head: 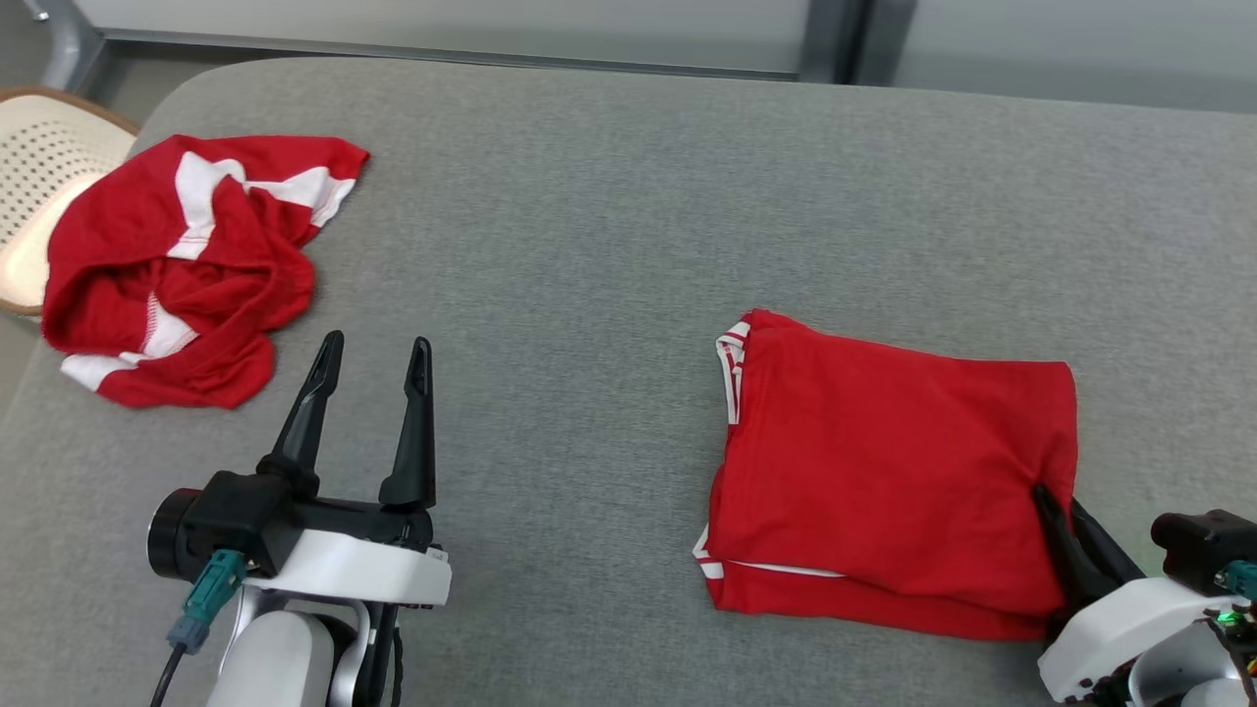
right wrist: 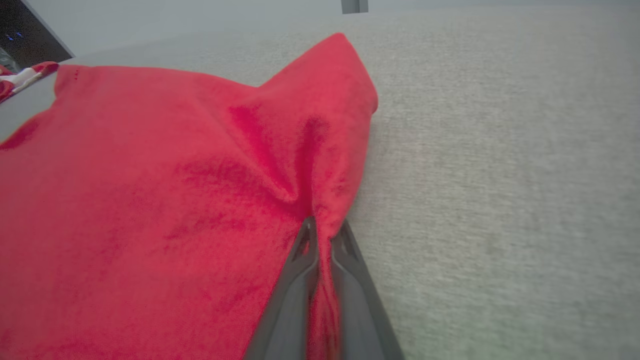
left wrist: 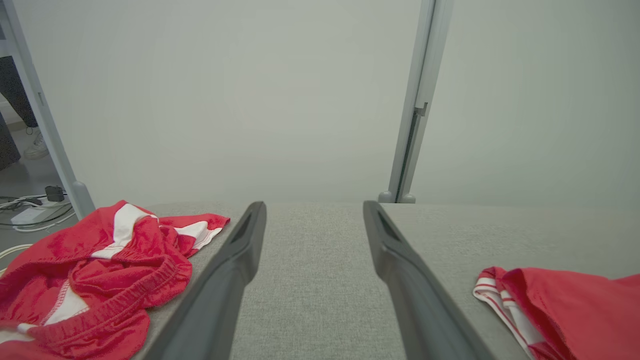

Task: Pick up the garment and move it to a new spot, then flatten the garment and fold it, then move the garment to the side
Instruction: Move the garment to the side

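A folded red garment [head: 884, 471] with white-striped trim lies on the grey table [head: 589, 226] at the right. My right gripper [head: 1049, 499] is shut on its right edge near the front corner, and the cloth puckers into a ridge between the fingers. The right wrist view shows the same pinch: the gripper [right wrist: 325, 225] holds a fold of the red garment [right wrist: 150, 175]. My left gripper [head: 378, 344] hovers open over bare table at the lower left, holding nothing. Its wrist view has the gripper [left wrist: 314, 205] open, with the garment's trimmed corner [left wrist: 575, 305] at the right.
A second red and white garment [head: 187, 265] lies crumpled at the table's left edge, also seen as a heap [left wrist: 100, 270] beside my left fingers. A perforated chair [head: 39, 167] stands just beyond that edge. A wall with a grey post [left wrist: 415, 110] backs the table.
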You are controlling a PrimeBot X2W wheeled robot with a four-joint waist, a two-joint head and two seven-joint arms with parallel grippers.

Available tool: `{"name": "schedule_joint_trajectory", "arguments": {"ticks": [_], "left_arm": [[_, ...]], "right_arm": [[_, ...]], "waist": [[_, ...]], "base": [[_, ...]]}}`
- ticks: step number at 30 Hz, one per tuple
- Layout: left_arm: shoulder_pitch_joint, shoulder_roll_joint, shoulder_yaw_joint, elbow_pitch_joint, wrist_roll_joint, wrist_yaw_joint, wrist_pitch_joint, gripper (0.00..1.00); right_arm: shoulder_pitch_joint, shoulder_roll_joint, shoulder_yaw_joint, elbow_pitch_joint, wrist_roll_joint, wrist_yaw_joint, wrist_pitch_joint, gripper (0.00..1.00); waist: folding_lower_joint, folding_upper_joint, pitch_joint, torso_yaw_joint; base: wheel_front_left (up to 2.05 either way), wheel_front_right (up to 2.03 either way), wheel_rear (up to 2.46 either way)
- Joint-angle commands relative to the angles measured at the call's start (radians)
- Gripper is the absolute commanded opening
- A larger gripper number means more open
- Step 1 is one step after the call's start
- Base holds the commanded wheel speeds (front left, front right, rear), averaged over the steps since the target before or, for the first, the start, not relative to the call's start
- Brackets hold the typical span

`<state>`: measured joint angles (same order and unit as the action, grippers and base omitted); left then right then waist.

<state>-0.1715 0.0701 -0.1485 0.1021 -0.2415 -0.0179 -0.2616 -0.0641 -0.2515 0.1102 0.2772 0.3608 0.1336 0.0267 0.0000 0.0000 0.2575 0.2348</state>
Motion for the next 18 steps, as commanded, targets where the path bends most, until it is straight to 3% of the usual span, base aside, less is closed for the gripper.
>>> {"name": "schedule_joint_trajectory", "arguments": {"ticks": [1,11,18], "left_arm": [[-0.008,0.007,0.001,-0.008,0.012,-0.008,-0.004,1.00],[-0.056,0.048,-0.021,-0.036,0.044,-0.031,0.005,1.00],[-0.135,0.057,-0.070,-0.071,0.064,-0.051,0.043,1.00]], "right_arm": [[-0.002,-0.020,-0.012,0.003,-0.006,-0.005,-0.003,0.00],[-0.076,-0.054,0.009,0.034,-0.001,-0.004,-0.044,0.00],[-0.234,-0.124,0.041,0.095,0.024,-0.004,-0.087,0.00]], "waist": [[0.0000,0.0000,0.006,-0.067],[0.0000,0.0000,0.040,-0.332],[0.0000,0.0000,0.112,-0.425]], "base": [[0.00,0.00,0.00],[0.00,0.00,0.00],[0.00,0.00,0.00]]}}
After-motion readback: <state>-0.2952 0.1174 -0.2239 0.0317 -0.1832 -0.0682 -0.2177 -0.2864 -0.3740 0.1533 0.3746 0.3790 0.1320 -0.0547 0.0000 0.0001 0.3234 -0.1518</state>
